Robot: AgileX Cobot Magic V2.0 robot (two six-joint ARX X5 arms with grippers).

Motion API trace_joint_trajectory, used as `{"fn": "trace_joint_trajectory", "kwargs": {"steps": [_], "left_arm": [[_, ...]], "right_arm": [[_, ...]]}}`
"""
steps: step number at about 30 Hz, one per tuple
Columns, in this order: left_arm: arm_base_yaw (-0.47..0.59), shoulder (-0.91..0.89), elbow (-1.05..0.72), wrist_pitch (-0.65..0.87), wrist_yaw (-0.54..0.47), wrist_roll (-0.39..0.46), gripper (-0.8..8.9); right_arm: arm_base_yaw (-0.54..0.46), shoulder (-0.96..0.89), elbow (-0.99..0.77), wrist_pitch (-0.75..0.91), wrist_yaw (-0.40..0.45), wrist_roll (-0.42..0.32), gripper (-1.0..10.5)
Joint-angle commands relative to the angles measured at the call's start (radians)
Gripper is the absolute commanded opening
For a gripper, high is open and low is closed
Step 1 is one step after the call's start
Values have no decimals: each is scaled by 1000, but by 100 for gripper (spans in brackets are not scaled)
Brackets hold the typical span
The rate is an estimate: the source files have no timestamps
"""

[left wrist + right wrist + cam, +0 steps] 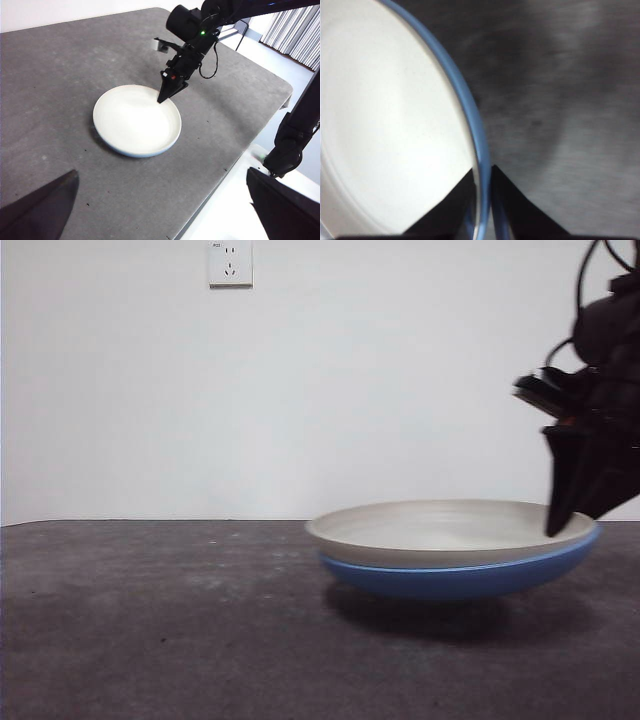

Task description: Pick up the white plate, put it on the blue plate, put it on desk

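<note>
The white plate lies nested inside the blue plate. The stack tilts, its right side higher, and seems to hang just above the desk with a shadow under it. My right gripper is shut on the right rim of both plates. In the right wrist view one jaw lies on the white plate and the other outside the blue rim. The left wrist view shows the stack and the right gripper from far off. My left gripper is open and empty, high above the desk.
A wall socket is on the white wall behind. The desk's corner and edge lie past the plates in the left wrist view, with a black arm base beyond it.
</note>
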Motion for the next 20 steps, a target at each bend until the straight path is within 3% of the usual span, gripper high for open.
{"fn": "trace_joint_trajectory", "kwargs": {"steps": [1,10,20], "left_arm": [[-5,3,21,11,-1,1,564],[-5,3,21,11,-1,1,564],[-5,3,21,12,-1,1,564]], "right_arm": [[60,12,19,14,-14,49,11],[236,27,19,155,-40,206,11],[283,113,23,232,-44,279,10]]}}
